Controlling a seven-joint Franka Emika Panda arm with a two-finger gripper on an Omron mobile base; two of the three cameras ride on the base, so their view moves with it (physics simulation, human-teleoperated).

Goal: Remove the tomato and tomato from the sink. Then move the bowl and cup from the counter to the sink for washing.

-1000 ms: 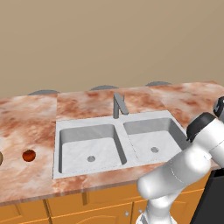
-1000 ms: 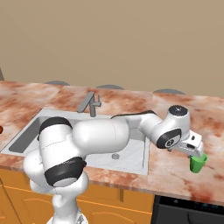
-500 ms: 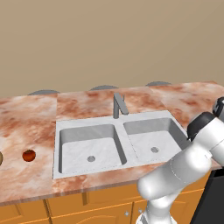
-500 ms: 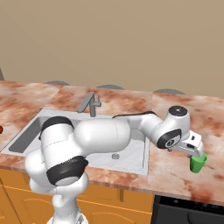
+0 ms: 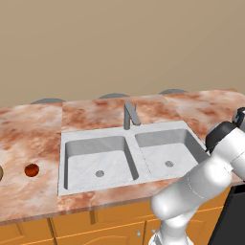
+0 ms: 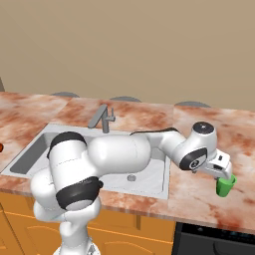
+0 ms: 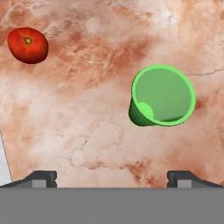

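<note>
A reddish-brown and white marbled surface (image 5: 43, 129) is seen across the middle of the left base view, backed by a plain tan wall (image 5: 119, 43) in the upper half and carried on orange cabinets (image 5: 95, 225) along the bottom edge. A pale grey double-basin sink (image 5: 125, 155) is set into the surface at mid-frame, both basins bare, with a grey angular faucet (image 5: 129, 114) behind the divider. A darker orange-red tomato (image 5: 31, 170) is shown on the surface at the left edge, well apart from the sink.

In the right base view, the hand (image 6: 221, 175) is held at the lower right of the frame, near a green cup (image 6: 225, 186) standing on the surface to the right of the sink.

In the hand view, the cup (image 7: 162, 96) is seen from above, right of centre, upright and open-mouthed, with a brighter red tomato (image 7: 28, 45) on the surface at the upper left. The two fingertips (image 7: 40, 178) are spread wide apart at the bottom corners, with nothing between them.
</note>
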